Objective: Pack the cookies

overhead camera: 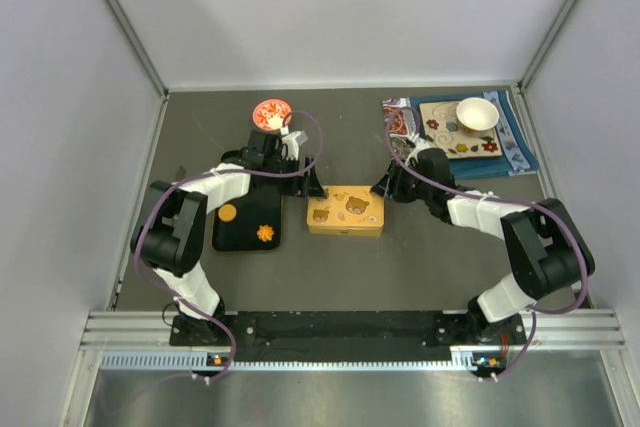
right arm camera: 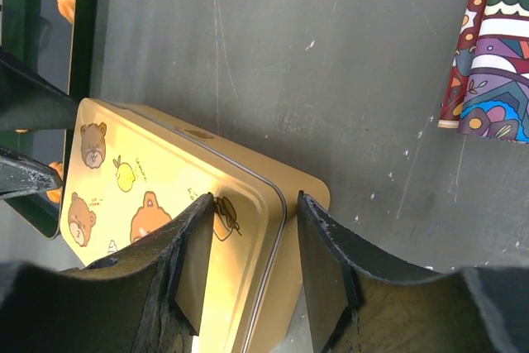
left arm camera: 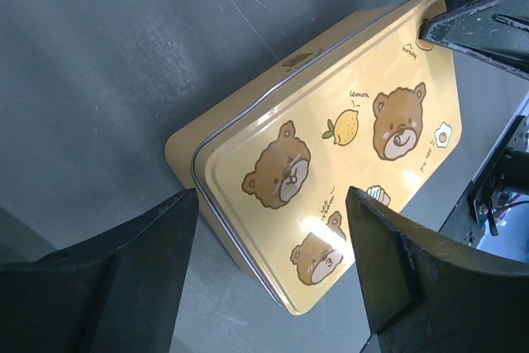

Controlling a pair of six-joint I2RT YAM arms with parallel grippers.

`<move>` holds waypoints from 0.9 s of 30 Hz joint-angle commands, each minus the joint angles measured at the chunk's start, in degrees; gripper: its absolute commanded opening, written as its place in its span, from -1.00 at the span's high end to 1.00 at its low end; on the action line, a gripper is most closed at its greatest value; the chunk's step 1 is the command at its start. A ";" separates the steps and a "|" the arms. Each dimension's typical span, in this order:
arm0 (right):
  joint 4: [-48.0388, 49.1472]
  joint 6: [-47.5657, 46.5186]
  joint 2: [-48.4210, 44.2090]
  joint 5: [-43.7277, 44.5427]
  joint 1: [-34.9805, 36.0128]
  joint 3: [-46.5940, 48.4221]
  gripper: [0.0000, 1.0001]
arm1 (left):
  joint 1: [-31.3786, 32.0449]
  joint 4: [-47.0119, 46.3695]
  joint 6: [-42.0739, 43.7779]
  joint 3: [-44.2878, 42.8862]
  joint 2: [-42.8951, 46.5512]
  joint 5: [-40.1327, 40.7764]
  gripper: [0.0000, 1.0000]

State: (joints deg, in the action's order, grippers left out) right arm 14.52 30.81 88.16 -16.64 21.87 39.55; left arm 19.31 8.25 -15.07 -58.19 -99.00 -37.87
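Lid-lifting needs care: left gripper [left arm camera: 271, 204] and right gripper [right arm camera: 252, 204] both stand apart astride the ends of the closed tin [overhead camera: 345, 210], so we should pinch its rim evenly, cookies [overhead camera: 228, 213] lying on the black tray [overhead camera: 245, 239] alongside.

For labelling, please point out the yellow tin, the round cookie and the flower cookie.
yellow tin [overhead camera: 345, 211]: top view, lid middle.
round cookie [overhead camera: 228, 213]: top view, centre.
flower cookie [overhead camera: 265, 233]: top view, centre.
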 commanded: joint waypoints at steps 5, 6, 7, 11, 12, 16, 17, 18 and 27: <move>-0.81 -1.80 1.57 -2.60 -1.56 0.79 0.25 | 0.82 -0.78 1.01 -1.66 1.00 -0.28 -0.55; -0.90 -1.98 1.84 -2.60 -1.65 0.79 0.26 | 0.90 -0.78 1.09 -1.75 0.92 -0.28 -0.55; -0.90 -1.89 2.19 -2.87 -1.83 0.88 0.28 | 0.90 -0.78 1.10 -1.75 0.83 -0.36 -0.55; -2.30 -2.42 3.16 -3.31 -2.00 1.41 0.29 | 1.17 -0.69 1.45 -1.92 0.65 -0.28 -0.55; -2.74 -2.68 3.42 -3.22 -2.09 1.58 0.30 | 1.25 -0.69 1.45 -1.92 0.56 -0.36 -0.55; -5.29 -3.73 4.91 -4.18 -2.53 2.37 0.29 | 1.52 -0.52 1.97 -1.31 0.65 -0.19 -0.55; -5.56 -3.74 5.53 -4.45 -2.62 2.46 0.29 | 1.61 -0.52 1.97 -0.96 0.65 -0.19 -0.55; -6.43 -4.35 5.79 -4.54 -2.62 2.46 0.30 | 1.69 -0.52 2.15 -0.87 0.74 -0.10 -0.55; -9.16 -7.60 8.61 -7.43 -5.17 1.41 0.29 | 2.31 -0.69 3.47 0.54 1.44 -0.02 -0.55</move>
State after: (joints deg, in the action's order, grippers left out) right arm 13.98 28.49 92.71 -26.26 17.65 42.52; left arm 20.60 9.08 -13.08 -58.17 -99.00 -36.73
